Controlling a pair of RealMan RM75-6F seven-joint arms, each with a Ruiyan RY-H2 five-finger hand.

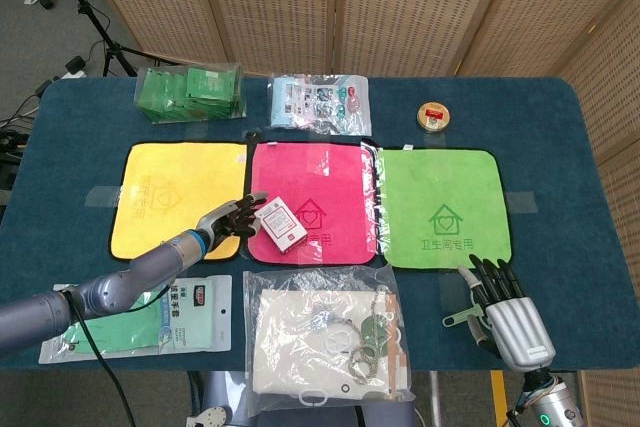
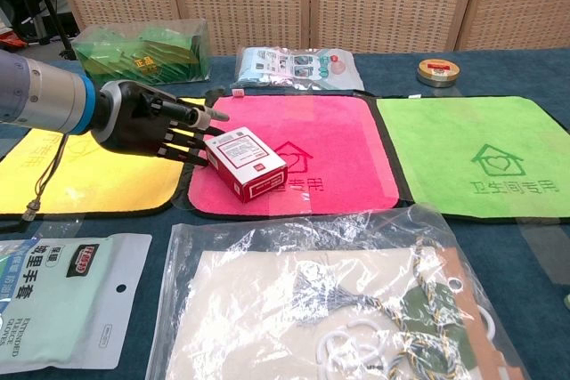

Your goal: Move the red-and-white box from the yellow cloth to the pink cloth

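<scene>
The red-and-white box lies flat on the left part of the pink cloth, turned at an angle. My left hand reaches across the seam from the yellow cloth. Its fingers are stretched out and spread, and their tips touch the box's left end without wrapping around it. My right hand rests on the table at the front right with fingers apart, holding nothing. It does not show in the chest view.
A green cloth lies right of the pink one. Behind the cloths are a green packet bundle, a blue-white bag and a round tin. In front lie a glove pack and a clear plastic bag.
</scene>
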